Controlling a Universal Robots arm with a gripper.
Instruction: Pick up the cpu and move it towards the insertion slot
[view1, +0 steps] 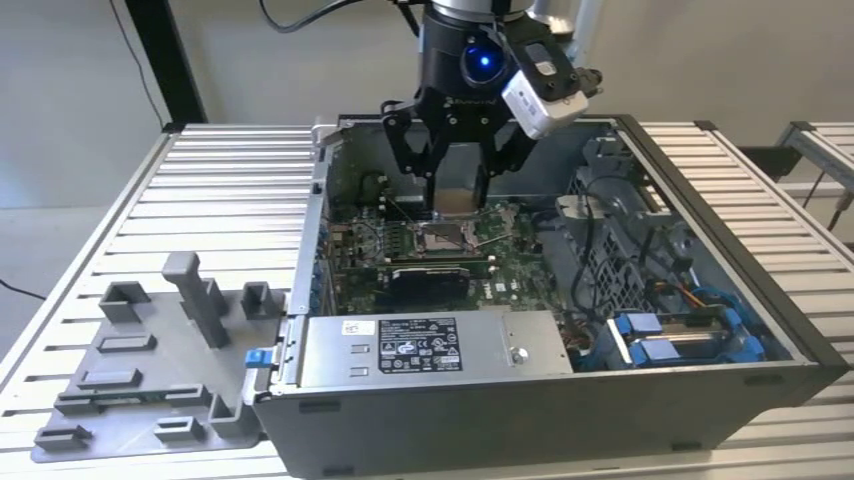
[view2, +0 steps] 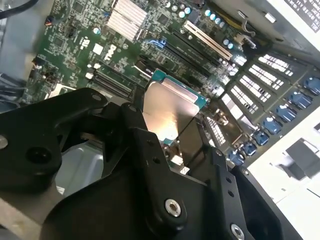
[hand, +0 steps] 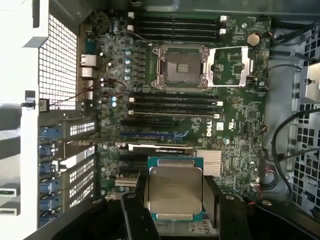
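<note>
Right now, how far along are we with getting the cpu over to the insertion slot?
Pickup looks done: the gripper is shut on the cpu, holding it off the board inside the open computer case. The transfer is in hand: in the exterior view the gripper hangs just above the insertion slot. The slot sits open and empty, and the cpu has not reached it.

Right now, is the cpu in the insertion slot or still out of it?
Out. The cpu is held in the gripper above the board, and the insertion slot sits open with its dark centre bare.
</note>
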